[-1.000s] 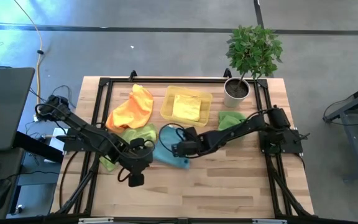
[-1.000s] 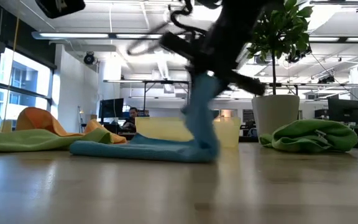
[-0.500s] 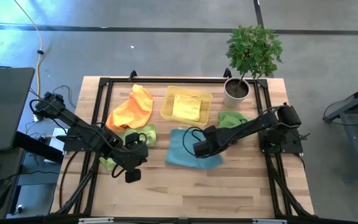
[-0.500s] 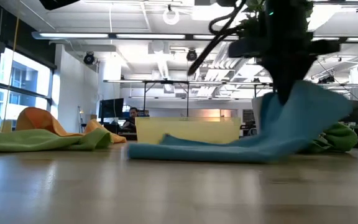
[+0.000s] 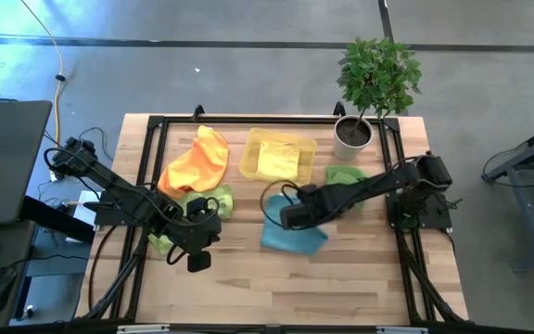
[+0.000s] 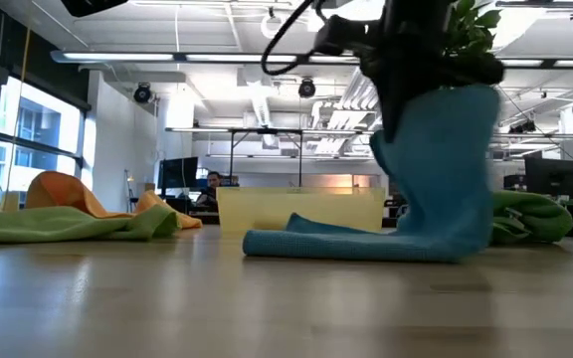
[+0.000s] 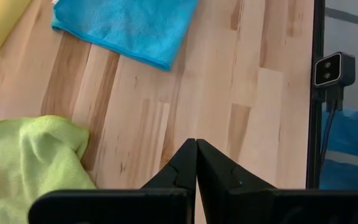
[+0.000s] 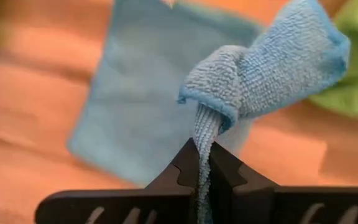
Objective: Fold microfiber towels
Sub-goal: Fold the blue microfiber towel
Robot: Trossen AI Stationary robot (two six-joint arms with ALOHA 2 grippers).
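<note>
Partly lifted, teal towel (image 5: 295,232) (bunched) hangs pinched in right gripper (image 8: 202,163).

Teal towel (image 5: 293,234) half-lifted; orange (image 5: 196,163), green (image 5: 202,199) towels crumpled

- My two arms, the left arm (image 5: 128,199) and the right arm (image 5: 369,190), are dark, almost black, and made of long thin parts joined together.
- Thin black cables (image 5: 272,193) loop out near my right wrist.
- More black wires (image 5: 72,153) curl at the back end of my left arm.
- My fingers (image 7: 182,171) are flat black wedges with pointed tips.
- A wide black bar (image 8: 166,208) sits behind them, with small slots cut in it.
</note>
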